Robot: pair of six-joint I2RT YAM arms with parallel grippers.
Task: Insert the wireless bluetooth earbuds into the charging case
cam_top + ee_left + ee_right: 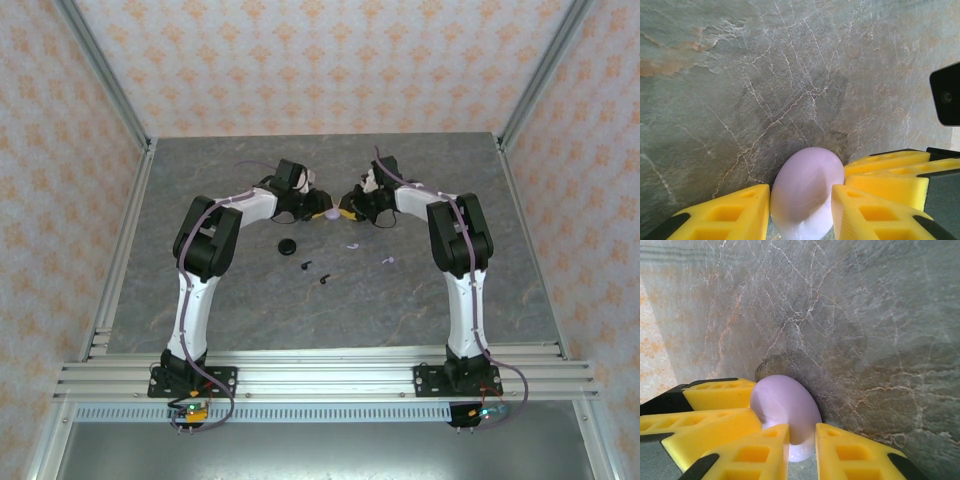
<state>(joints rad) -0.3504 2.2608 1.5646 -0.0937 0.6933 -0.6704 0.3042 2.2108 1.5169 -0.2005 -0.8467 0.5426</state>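
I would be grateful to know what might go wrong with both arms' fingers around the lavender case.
1. The left fingers and right fingers pinch one smooth, rounded lavender case. An uneven pull might twist it or squirt it out.
2. The two pairs of fingers sit very close together and may collide.
3. The earbuds lie loose on the table nearby, so a dropped case might scatter them.

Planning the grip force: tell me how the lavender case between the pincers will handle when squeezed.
The lavender case looks glossy and egg-rounded, so it may squirt from the yellow pads. It shows no dent there, so probably stiff. Loose on the table, it would likely rock or roll.
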